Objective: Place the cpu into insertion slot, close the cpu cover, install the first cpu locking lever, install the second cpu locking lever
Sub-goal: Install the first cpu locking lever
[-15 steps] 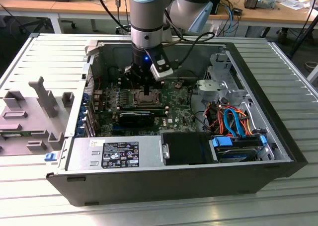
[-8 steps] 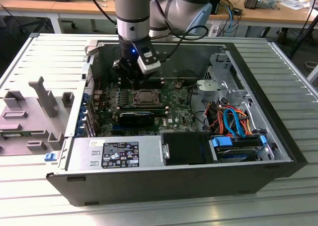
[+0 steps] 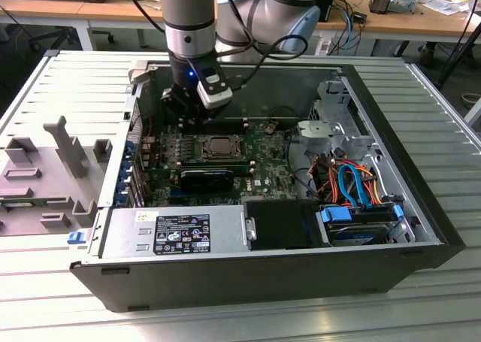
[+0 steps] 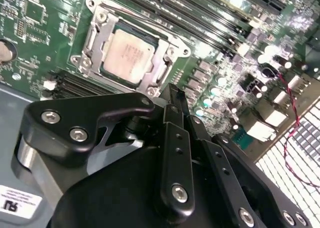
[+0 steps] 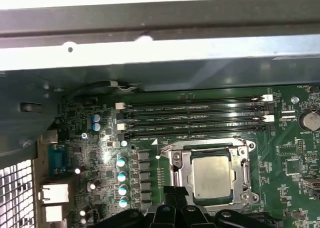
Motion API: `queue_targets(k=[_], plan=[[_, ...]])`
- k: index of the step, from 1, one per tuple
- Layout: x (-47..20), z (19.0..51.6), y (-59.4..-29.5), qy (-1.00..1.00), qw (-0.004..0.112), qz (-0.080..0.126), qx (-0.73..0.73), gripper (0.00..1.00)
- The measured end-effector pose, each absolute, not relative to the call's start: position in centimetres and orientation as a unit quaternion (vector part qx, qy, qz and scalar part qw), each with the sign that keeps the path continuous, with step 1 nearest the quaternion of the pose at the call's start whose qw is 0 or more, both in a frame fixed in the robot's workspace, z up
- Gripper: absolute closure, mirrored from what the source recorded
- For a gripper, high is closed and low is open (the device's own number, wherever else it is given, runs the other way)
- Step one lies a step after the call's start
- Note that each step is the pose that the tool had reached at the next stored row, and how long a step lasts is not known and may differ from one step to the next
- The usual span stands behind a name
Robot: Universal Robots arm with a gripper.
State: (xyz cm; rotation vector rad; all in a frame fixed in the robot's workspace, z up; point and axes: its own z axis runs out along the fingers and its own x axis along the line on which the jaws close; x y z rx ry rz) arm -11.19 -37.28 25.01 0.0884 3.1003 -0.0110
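Both wrist views show the cpu (image 4: 129, 56) sitting under the cpu cover (image 5: 181, 170); second wrist view has the end effector (image 4: 172, 95) pinched together, empty.

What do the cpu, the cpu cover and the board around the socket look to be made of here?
The cpu has a dull, pale metal-looking top, matte with faint print. The cpu cover framing it looks like thin bright stamped metal, catching glints along its edges. The circuit board is glossy green, probably lacquered laminate, dotted with small shiny parts. The gripper beside the socket looks matte black, whether metal or plastic is unclear.
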Motion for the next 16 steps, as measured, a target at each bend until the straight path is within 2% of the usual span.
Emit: queue_targets(k=[16], plan=[[-13.6, 25.2, -34.7, 0.999, 0.025, -0.003, 0.029, 0.89]])
